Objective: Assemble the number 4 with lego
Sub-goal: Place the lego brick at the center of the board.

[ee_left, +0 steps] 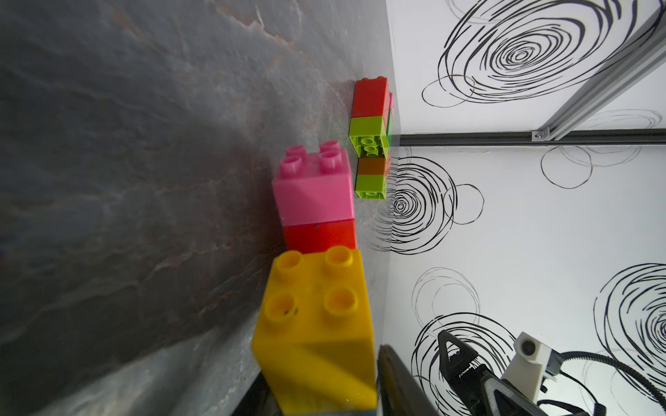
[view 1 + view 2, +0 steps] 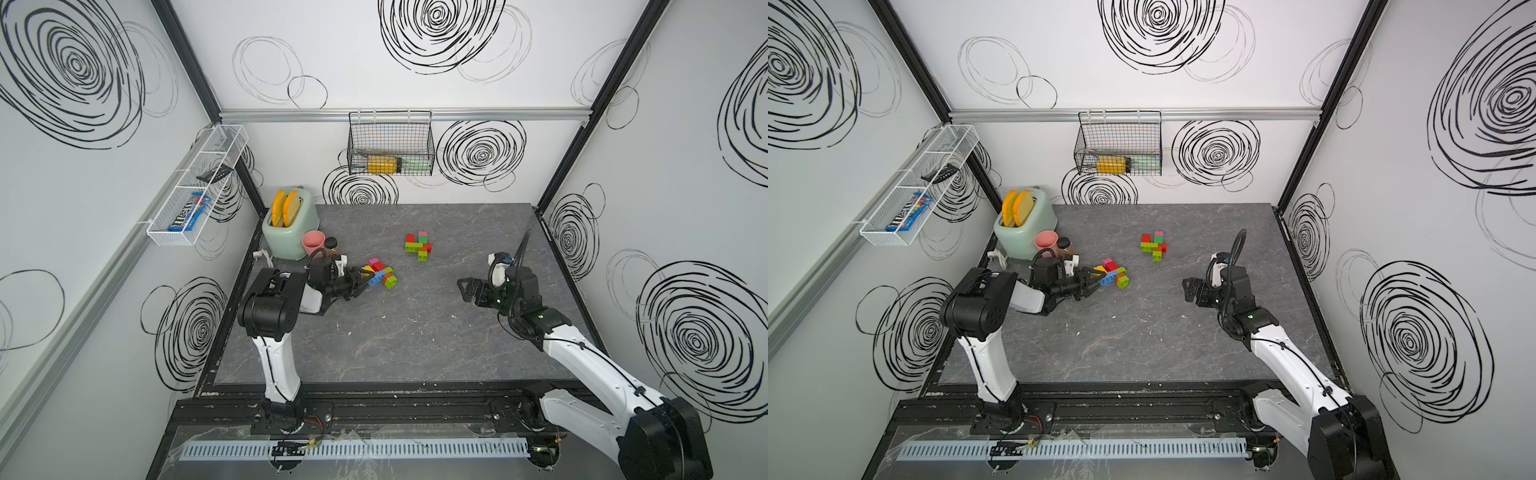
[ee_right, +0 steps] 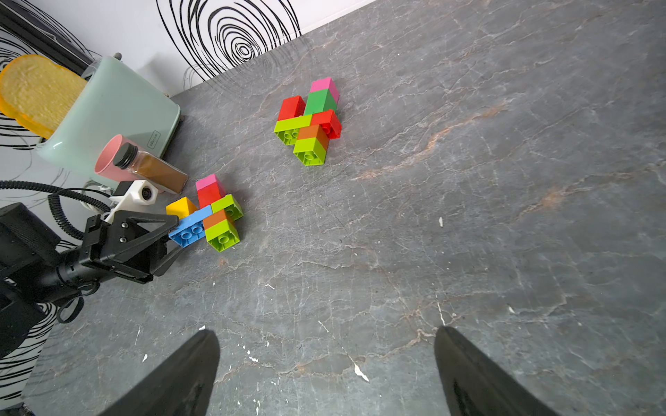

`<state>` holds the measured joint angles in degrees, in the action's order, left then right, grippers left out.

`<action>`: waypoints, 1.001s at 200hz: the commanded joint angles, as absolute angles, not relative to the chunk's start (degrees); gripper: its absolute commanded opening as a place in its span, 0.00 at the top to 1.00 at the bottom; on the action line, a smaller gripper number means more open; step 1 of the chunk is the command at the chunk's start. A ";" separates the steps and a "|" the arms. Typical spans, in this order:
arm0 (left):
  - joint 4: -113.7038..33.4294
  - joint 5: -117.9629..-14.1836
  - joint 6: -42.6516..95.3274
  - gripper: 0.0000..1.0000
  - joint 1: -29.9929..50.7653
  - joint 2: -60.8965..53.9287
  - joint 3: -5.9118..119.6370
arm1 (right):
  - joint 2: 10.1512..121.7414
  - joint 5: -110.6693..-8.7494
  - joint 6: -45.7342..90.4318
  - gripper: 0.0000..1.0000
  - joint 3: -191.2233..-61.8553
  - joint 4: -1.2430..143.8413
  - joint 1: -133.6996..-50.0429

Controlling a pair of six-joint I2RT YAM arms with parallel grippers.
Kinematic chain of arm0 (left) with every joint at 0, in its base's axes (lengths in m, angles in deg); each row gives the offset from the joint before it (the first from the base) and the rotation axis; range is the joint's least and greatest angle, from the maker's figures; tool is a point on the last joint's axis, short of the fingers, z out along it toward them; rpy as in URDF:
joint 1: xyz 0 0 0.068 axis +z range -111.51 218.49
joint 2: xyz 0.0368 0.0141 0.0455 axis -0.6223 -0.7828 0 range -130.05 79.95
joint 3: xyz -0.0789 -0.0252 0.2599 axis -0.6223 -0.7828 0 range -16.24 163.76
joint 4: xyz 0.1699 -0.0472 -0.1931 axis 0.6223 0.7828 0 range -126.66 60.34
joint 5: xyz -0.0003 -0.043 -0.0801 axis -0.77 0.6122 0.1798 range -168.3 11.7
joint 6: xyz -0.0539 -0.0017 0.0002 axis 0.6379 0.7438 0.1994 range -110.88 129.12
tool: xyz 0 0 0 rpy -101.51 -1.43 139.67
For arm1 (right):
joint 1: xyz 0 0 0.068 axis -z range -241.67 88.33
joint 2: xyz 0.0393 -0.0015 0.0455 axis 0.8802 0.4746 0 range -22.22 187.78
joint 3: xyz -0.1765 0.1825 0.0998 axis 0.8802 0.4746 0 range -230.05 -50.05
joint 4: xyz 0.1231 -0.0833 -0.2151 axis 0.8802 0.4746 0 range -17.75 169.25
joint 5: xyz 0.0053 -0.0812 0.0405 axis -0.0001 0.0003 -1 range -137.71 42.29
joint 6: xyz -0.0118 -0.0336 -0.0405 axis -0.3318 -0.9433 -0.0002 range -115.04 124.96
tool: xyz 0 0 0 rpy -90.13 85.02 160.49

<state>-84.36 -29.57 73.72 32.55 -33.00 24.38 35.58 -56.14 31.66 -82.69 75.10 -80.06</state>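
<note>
The lego lies on the grey table in two joined clusters. The nearer cluster [image 2: 383,275] [image 2: 1116,275] [image 3: 220,216] has pink, red, yellow, blue, orange and lime bricks. My left gripper [image 2: 365,277] [image 2: 1096,277] [image 3: 179,234] is at its yellow brick [image 1: 317,317] [image 3: 180,206]. The jaws stand around that brick, with a thin gap showing at one finger [image 1: 391,374]. The farther cluster [image 2: 419,246] [image 2: 1154,246] [image 3: 310,122] [image 1: 371,137] has red, pink, green, orange and lime bricks. My right gripper [image 2: 464,291] [image 2: 1188,289] [image 3: 326,333] hovers open and empty, well to the right.
At the back left stand a mint toaster [image 2: 290,232] with toast, a pink cup [image 2: 312,243] and a brown spice jar [image 3: 155,171], all close behind my left arm. A wire basket [image 2: 390,143] hangs on the back wall and a white rack [image 2: 195,187] on the left wall.
</note>
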 commanded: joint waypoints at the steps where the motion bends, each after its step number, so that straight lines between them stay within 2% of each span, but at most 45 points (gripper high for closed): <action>1: -87.08 -31.19 74.10 0.53 33.12 -33.23 24.63 | 36.10 -55.80 30.89 0.03 -84.06 75.86 -79.83; 84: -66.63 -44.97 61.96 0.45 31.35 -29.05 30.11 | 39.29 -56.03 29.86 0.03 -85.20 74.92 -79.72; 110: -56.08 -54.36 54.45 0.40 29.26 -26.31 32.54 | 39.32 -56.24 29.75 0.02 -85.21 74.62 -79.68; 138: -45.44 -68.38 46.26 0.29 24.92 -21.54 35.04 | 38.96 -55.97 29.57 0.03 -85.04 74.78 -79.66; 176: -35.58 -86.18 40.05 0.25 15.88 -16.96 38.65 | 39.04 -56.31 29.57 0.03 -84.85 74.32 -79.55; 200: -33.61 -90.75 40.29 0.25 9.67 -17.03 39.12 | 39.05 -56.15 29.57 0.03 -84.77 74.19 -79.47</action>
